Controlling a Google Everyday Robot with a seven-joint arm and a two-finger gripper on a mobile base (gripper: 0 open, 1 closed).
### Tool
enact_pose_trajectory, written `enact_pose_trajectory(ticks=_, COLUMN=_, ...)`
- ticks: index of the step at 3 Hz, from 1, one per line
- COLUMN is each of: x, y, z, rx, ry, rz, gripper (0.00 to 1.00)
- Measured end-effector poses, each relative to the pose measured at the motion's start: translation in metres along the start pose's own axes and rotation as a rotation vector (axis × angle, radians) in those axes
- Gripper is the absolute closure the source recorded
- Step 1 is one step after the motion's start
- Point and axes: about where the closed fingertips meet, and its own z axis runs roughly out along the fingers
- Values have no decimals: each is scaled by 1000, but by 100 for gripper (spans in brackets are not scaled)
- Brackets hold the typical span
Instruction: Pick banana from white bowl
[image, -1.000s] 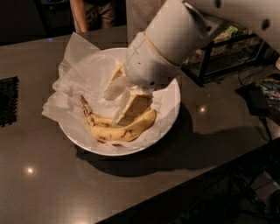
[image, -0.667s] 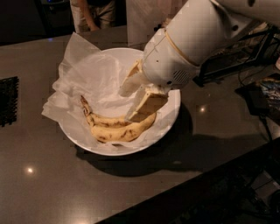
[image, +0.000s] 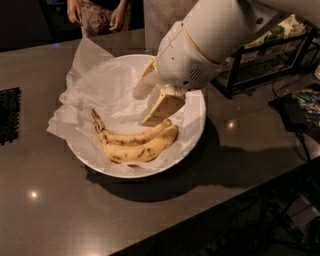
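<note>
Gripper (image: 145, 108) is hovering over white bowl (image: 199, 125) w/ fingers spread, gripping nothing. Lower fingertip is sitting just beside banana (image: 131, 137), which is lying against 2nd banana (image: 142, 150) on paper (image: 100, 85).

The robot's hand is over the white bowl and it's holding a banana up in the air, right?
Not quite. The hand is over the white bowl, but it holds no banana; its fingers are open. The camera view shows the slim blotchy banana and the plumper banana both lying on the paper in the bowl.
</note>
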Motion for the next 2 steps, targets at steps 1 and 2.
enact_pose_trajectory(ticks=1, x=-1, y=-10, z=14, rx=-33, ry=9, rz=-4, gripper=51)
enact_pose_trajectory(ticks=2, x=3, y=-10, z=39, rx=-117, ry=23, rz=13, gripper=51)
